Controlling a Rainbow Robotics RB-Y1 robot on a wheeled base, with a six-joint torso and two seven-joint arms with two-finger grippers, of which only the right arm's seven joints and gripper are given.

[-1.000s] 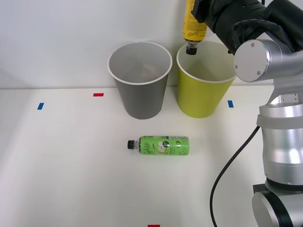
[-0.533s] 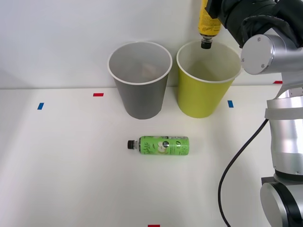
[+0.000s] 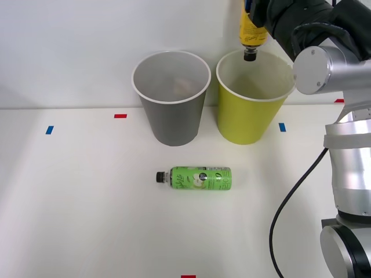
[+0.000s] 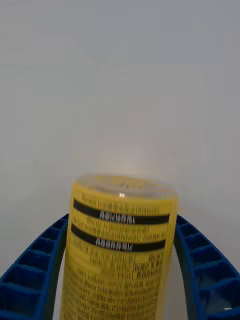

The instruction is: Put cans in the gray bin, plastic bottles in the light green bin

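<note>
Right gripper (image 4: 120, 280): both blue ribbed fingers (image 4: 30, 272) opening at the sides of the yellow-labelled bottle (image 3: 253, 29), letting go of it; in the front view the bottle hangs cap-down at the upper right of the frame, its black cap just above the back rim of the light green bin (image 3: 251, 113); the right arm (image 3: 324, 40) enters from the upper right, its silver elbow joint beside the bin's right edge; the gray bin (image 3: 171, 101) stands just left of the light green bin, upper centre; the green-labelled bottle (image 3: 197, 178) lies on its side on the white table (image 3: 81, 214), centre of frame, cap pointing left, in front of both bins and apart from them.
</note>
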